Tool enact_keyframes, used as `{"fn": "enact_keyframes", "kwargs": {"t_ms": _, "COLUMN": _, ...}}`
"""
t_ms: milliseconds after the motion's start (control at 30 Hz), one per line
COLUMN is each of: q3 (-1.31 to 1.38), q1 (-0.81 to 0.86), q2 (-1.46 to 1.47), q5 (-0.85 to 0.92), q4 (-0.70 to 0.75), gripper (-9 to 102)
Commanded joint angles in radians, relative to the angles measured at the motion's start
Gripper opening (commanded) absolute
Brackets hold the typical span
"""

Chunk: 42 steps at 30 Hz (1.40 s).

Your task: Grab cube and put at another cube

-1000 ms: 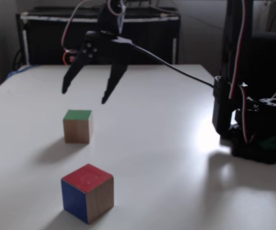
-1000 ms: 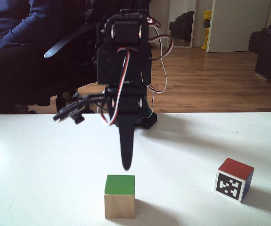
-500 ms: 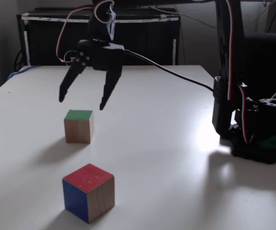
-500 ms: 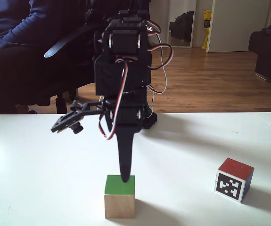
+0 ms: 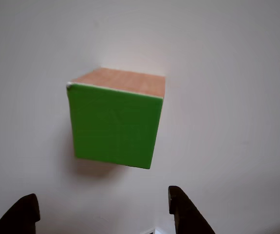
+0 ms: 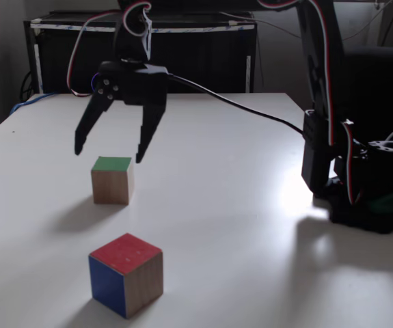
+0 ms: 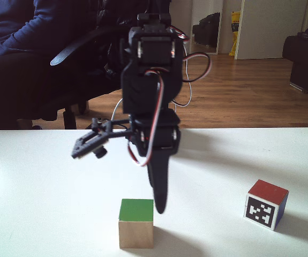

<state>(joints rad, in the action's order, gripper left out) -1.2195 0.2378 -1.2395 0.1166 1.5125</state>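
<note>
Swinging over from where they hung a second ago, the jaws [image 6: 109, 148] now sit almost directly above the cube [image 6: 111, 180], one finger to each side of it in a fixed view, spread wide with nothing between them. The cube rests on the white desk [image 6: 230, 205], green face up, wood grain on its sides, not yet touched. The other cube [image 7: 266, 204], with the black-and-white pattern and a red top, stands well apart from it on the same desk.

My reading is that this is the approach before the grab. What comes next, I'd guess, is a straight drop so the fingers straddle the wooden sides, then a squeeze. In the other view the cube [image 5: 116, 119] sits a little right of the midpoint between the two dark fingertips [image 5: 186, 212], so a small sideways correction may be wanted first.

From another fixed view the arm's body [image 7: 152, 101] blocks much of the jaws [image 7: 119, 179], so the gap is hard to judge there. The fingertips are cut off at the lower edge of the other view. A person in a dark blue sleeve [image 7: 14, 21] sits behind the desk, mostly out of frame.
</note>
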Motion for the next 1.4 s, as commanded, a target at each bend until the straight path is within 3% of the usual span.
{"fn": "enact_keyframes", "kwargs": {"t_ms": 0, "q3": 0.058, "q1": -0.017, "q2": 0.015, "q5": -0.012, "q4": 0.008, "gripper": 40}}
{"fn": "enact_keyframes", "kwargs": {"t_ms": 867, "q3": 0.229, "q1": 0.011, "q2": 0.199, "q5": -0.009, "q4": 0.011, "gripper": 33}}
{"fn": "enact_keyframes", "kwargs": {"t_ms": 1367, "q3": 0.336, "q1": 0.035, "q2": 0.281, "q5": -0.011, "q4": 0.061, "gripper": 36}}
